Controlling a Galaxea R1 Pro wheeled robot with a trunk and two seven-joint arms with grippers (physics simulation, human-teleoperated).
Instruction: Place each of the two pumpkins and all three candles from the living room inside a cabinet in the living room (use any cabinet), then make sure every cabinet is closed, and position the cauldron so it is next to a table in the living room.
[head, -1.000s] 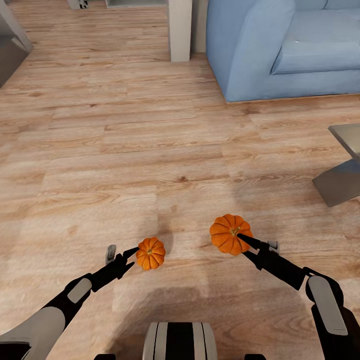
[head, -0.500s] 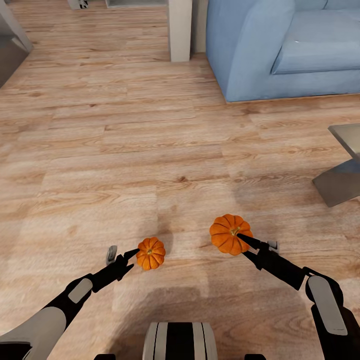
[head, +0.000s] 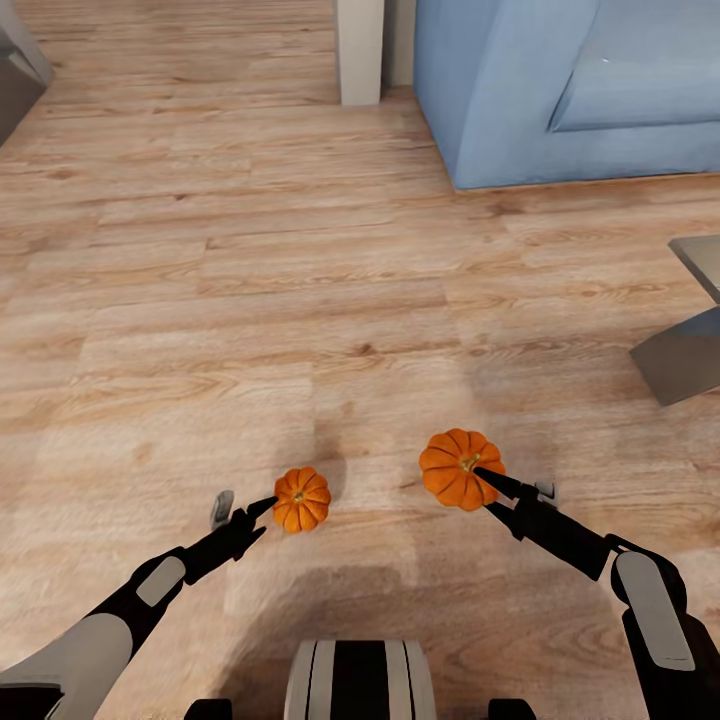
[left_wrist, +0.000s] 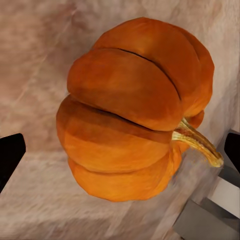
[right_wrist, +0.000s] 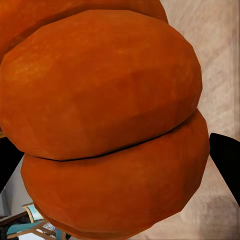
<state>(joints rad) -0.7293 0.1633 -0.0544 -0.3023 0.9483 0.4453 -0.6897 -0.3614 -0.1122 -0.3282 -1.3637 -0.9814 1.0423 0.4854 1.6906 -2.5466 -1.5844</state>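
Note:
In the head view I hold one of two orange ribbed pumpkins low over the wooden floor. The smaller-looking pumpkin (head: 302, 499) is at the tips of my left gripper (head: 274, 507), which is open around it. My right gripper (head: 487, 482) is shut on the other pumpkin (head: 458, 468), one dark finger lying across its top by the stem. Up close, the left wrist view has its pumpkin (left_wrist: 130, 115) with a curved tan stem between dark fingertips (left_wrist: 10, 155). In the right wrist view the pumpkin (right_wrist: 110, 125) sits between the fingers (right_wrist: 227, 160). Candles, cabinet and cauldron are out of view.
A blue sofa (head: 520, 90) stands ahead on the right, with a pale post (head: 358, 50) just left of it. A grey table base (head: 680, 360) juts in at the right edge. A grey piece of furniture (head: 15, 70) shows at the far left corner. Wooden floor (head: 250, 300) lies ahead.
The whole head view has shifted a little, with the sofa and post sliding toward the top edge, so the camera moved. Only the right pumpkin stays held; the left one sits slightly higher.

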